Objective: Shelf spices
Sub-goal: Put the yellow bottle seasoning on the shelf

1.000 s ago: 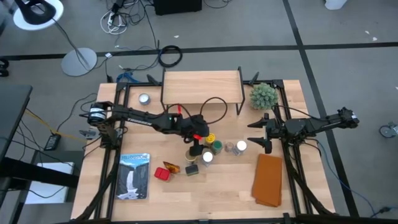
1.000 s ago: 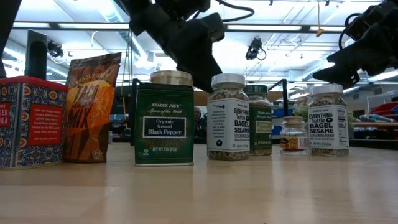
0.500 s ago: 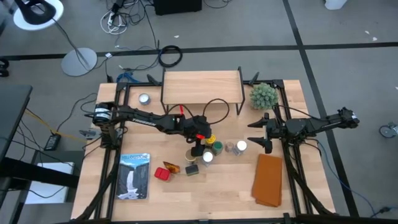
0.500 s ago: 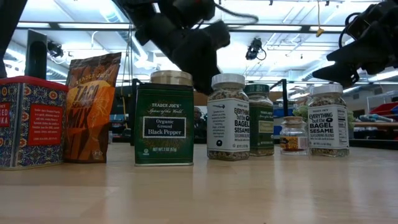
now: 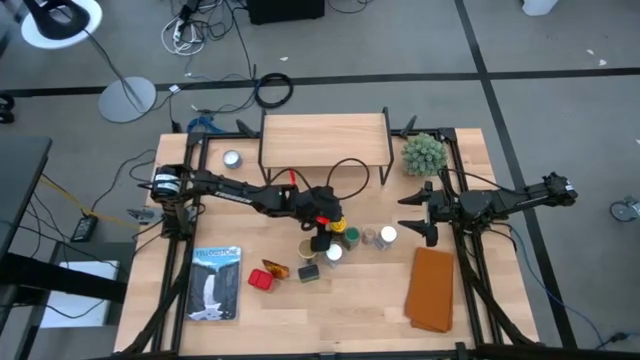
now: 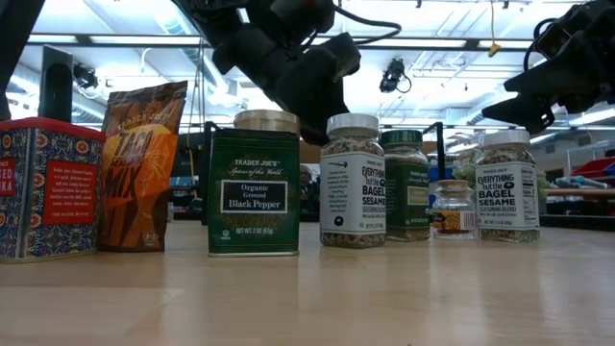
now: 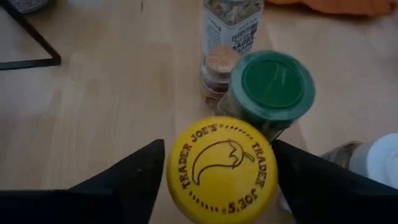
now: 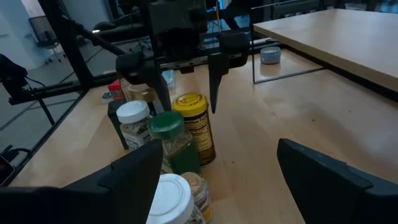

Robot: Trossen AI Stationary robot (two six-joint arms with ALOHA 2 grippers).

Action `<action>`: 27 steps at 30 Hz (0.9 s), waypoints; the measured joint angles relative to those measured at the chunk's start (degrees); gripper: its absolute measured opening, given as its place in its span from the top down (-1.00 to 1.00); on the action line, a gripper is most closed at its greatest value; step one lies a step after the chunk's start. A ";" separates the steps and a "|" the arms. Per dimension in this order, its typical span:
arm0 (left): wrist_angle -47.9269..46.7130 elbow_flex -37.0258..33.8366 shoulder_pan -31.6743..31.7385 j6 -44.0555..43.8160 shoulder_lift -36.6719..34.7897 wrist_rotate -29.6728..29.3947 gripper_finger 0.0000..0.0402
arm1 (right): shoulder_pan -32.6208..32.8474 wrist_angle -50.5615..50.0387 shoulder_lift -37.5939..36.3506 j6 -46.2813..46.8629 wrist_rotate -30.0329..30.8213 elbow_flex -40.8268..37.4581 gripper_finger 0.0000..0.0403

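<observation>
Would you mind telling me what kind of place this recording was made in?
Most likely a robotics lab or workshop rather than a kitchen. The table sits in a black metal frame on a grey floor strewn with cables, and the low view shows an open ceiling with strip lights behind the spice jars.

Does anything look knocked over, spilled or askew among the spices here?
Nothing stands out. The jars stand upright with lids on, no spill on the tabletop. The left gripper straddles the yellow-lidded jar; the shelf is bare.
</observation>
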 joint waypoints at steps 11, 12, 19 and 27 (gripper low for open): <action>-3.76 1.16 0.04 -3.43 -0.24 -0.39 -0.11 | -0.02 -0.01 0.00 0.00 0.00 0.00 -0.58; -5.73 2.13 0.04 -3.87 -0.22 -0.41 -0.13 | 0.00 -0.03 0.00 0.00 0.00 0.00 -0.58; -22.00 12.79 0.00 -2.09 -0.09 -0.42 -0.16 | -0.02 -0.03 0.00 0.00 0.00 0.00 -0.58; -35.31 24.21 0.08 1.10 -0.23 -4.50 -0.13 | -0.01 -0.03 0.00 0.00 0.01 0.00 -0.58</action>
